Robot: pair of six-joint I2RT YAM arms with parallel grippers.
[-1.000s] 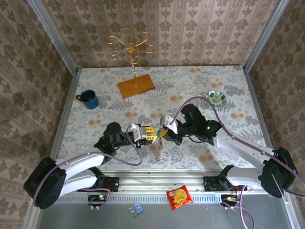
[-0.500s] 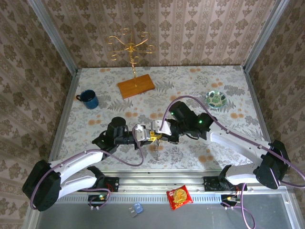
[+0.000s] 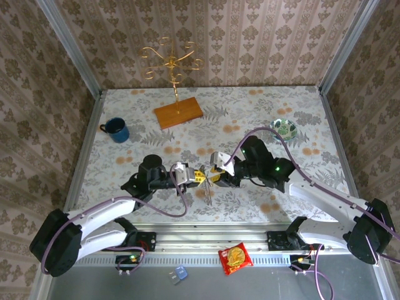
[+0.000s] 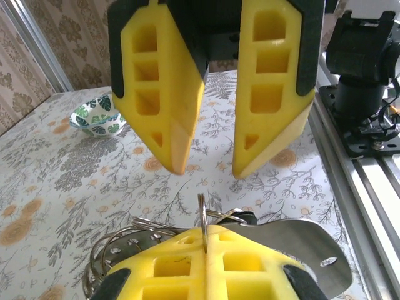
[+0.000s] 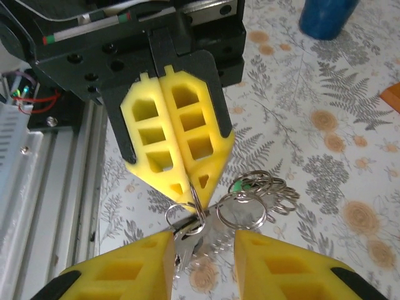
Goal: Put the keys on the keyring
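Observation:
My left gripper point(image 4: 206, 236) is shut on the edge of a thin silver keyring point(image 4: 203, 215), which stands upright between its yellow fingertips. From the right wrist view, that keyring point(image 5: 195, 199) carries a dark, silvery key point(image 5: 187, 240) hanging below, and a bunch of further rings point(image 5: 265, 194) with a green key head point(image 5: 245, 185) lies beside it. My right gripper point(image 5: 203, 259) faces the left one with its jaws open, a finger on each side of the bunch and touching nothing. From above, the two grippers point(image 3: 195, 177) point(image 3: 216, 177) meet tip to tip over the table's near middle.
A blue mug point(image 3: 117, 130) stands at the left. A gold hook stand point(image 3: 172, 59) on a wooden base point(image 3: 179, 112) is at the back. A patterned bowl point(image 3: 284, 129) sits at the right. A red snack packet point(image 3: 235, 257) lies below the rail.
My left gripper has closed fully on the keyring. My right gripper, shut before, has opened and drawn back a little to the right.

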